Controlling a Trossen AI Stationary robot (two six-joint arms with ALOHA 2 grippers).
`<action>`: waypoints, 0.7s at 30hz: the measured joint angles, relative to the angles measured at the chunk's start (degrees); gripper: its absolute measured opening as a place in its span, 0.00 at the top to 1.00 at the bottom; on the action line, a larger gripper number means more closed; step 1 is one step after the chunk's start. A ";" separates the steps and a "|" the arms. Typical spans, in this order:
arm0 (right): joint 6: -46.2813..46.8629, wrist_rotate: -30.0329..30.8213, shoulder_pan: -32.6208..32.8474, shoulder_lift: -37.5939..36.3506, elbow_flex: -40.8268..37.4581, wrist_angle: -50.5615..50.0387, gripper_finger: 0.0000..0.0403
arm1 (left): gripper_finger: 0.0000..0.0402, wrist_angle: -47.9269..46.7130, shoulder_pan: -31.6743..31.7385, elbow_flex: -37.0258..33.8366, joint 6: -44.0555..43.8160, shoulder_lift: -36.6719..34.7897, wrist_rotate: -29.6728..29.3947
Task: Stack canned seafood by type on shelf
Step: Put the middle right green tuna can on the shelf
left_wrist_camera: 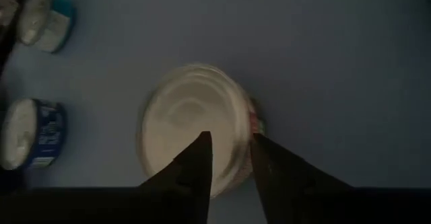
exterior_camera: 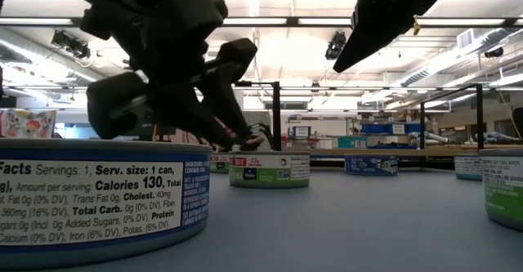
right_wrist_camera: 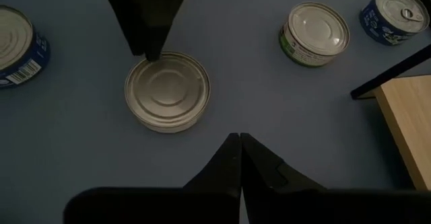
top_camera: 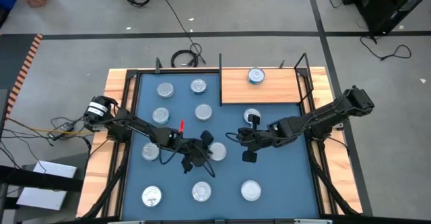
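Note:
Several round tins with silver lids stand on the blue mat point(top_camera: 283, 177). One tin point(top_camera: 256, 75) stands on the wooden shelf point(top_camera: 276, 89) at the far right. My left gripper point(top_camera: 207, 144) is open a little at the edge of a middle tin point(left_wrist_camera: 188, 123), which rests flat on the mat; the right wrist view shows that tin point(right_wrist_camera: 167, 91) too. One finger point(left_wrist_camera: 199, 158) shows over the lid, the other point(left_wrist_camera: 269, 167) beside the wall. My right gripper point(right_wrist_camera: 240, 142) hangs shut above bare mat, right of that tin. My left gripper comes slanting down from the table's left, and its fingertips straddle the tin's rim point(left_wrist_camera: 246, 126), one over the lid and one outside the wall. I cannot tell whether they touch it. The tin stands flat on the mat.
Tins lie scattered over the mat: two blue-labelled ones point(left_wrist_camera: 30, 133) point(left_wrist_camera: 47, 22) near the left arm, a green-labelled one point(right_wrist_camera: 314, 34) and a blue one point(right_wrist_camera: 394, 15) near the shelf's corner point(right_wrist_camera: 407, 123). A small red thing sticks up from my left arm's wrist. Black rails frame the table.

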 joint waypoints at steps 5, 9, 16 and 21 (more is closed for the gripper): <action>-0.11 0.01 0.00 0.00 0.00 -0.02 0.98 | 0.75 1.11 -0.18 0.16 2.74 2.91 -1.42; -0.14 0.01 0.00 0.00 0.00 -0.02 0.98 | 0.78 3.25 -0.12 0.31 2.95 4.80 -3.28; -0.16 0.03 0.00 0.00 0.00 -0.01 0.98 | 0.95 4.86 -0.14 0.26 2.96 5.07 -4.04; -0.16 0.01 0.00 0.00 0.00 -0.02 0.98 | 0.99 4.69 -0.12 0.23 2.88 5.06 -4.12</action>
